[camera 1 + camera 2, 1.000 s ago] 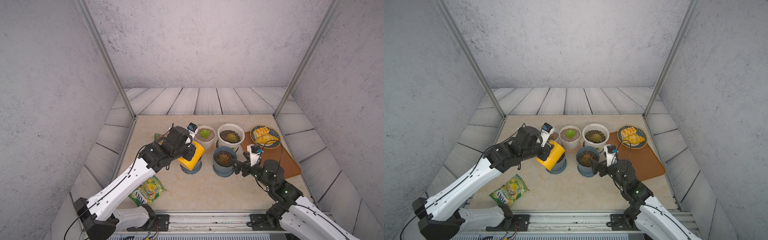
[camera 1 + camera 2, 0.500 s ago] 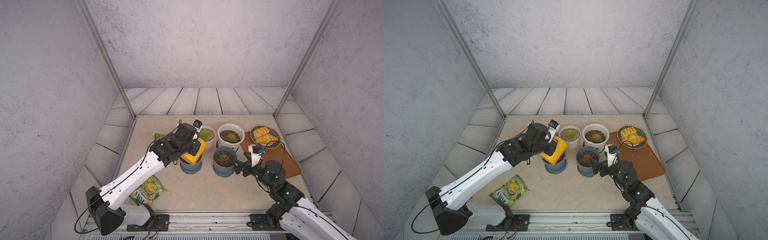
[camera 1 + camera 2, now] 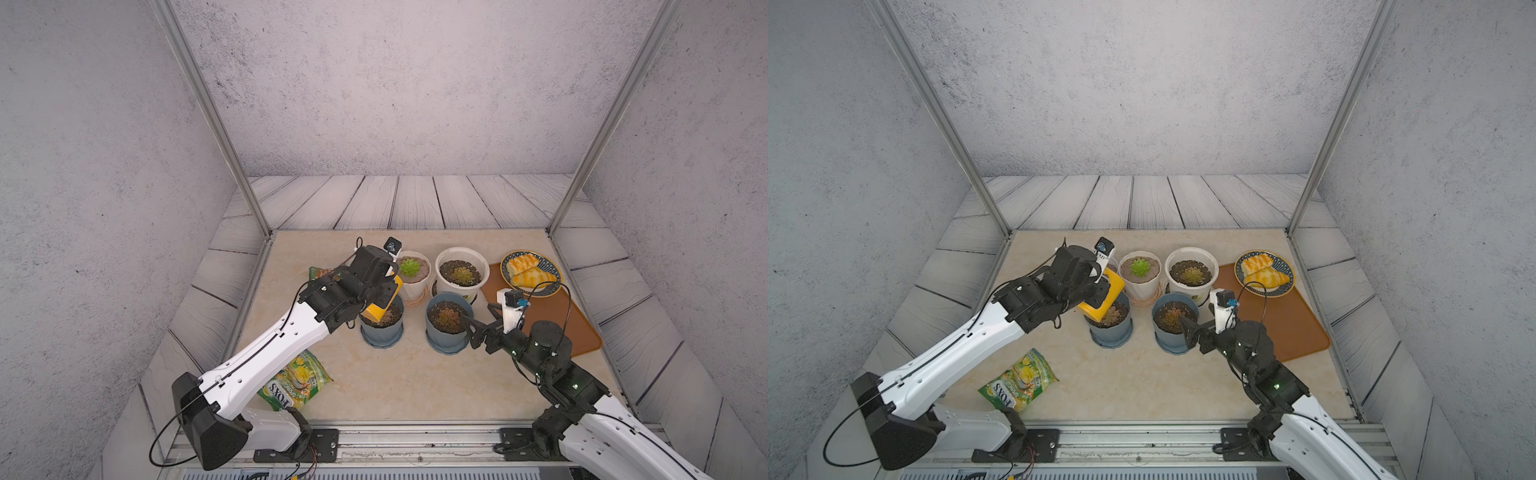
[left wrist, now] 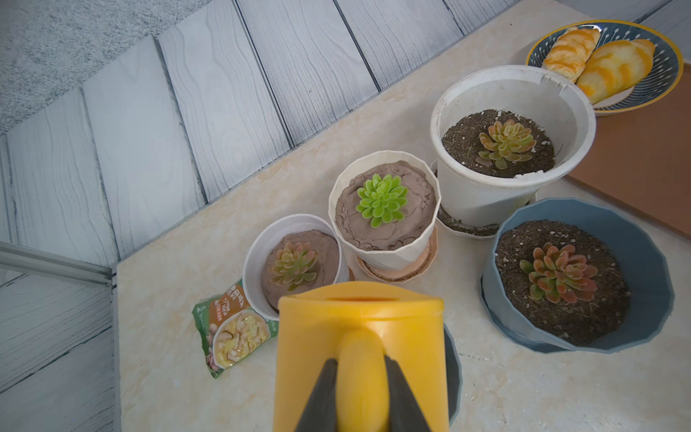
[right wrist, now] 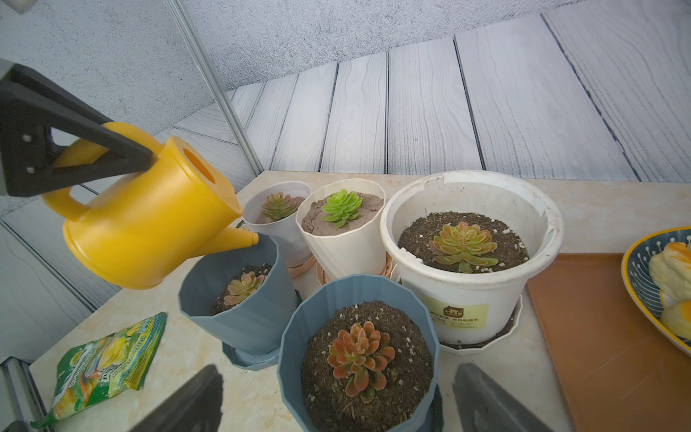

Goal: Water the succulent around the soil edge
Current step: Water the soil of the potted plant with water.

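Finds the small pinkish succulent (image 5: 245,286) rooted in dark soil inside the left blue pot (image 5: 239,321), at the front left of the pot cluster on the beige table (image 3: 374,386). Tilts the yellow watering can (image 5: 149,220) above that pot, spout tip just over the back rim. Clamps the can's handle in the left gripper (image 4: 361,361), jaws narrow around it. Spreads the right gripper (image 3: 477,313) wide, both fingers to the right of the second blue pot (image 5: 359,295) and its red-tipped succulent (image 5: 359,355); cannot tell whether touching. Sets behind these a small white pot (image 5: 278,233), a cream faceted pot (image 5: 336,254) and a large white pot (image 5: 467,291). Leaves a green snack bag (image 3: 295,380) near the left arm, a soup packet (image 4: 233,329) beside the small white pot, and on the right an orange tray (image 5: 598,336) with a plate (image 4: 673,71) of pastries (image 4: 613,63) at its far corner.
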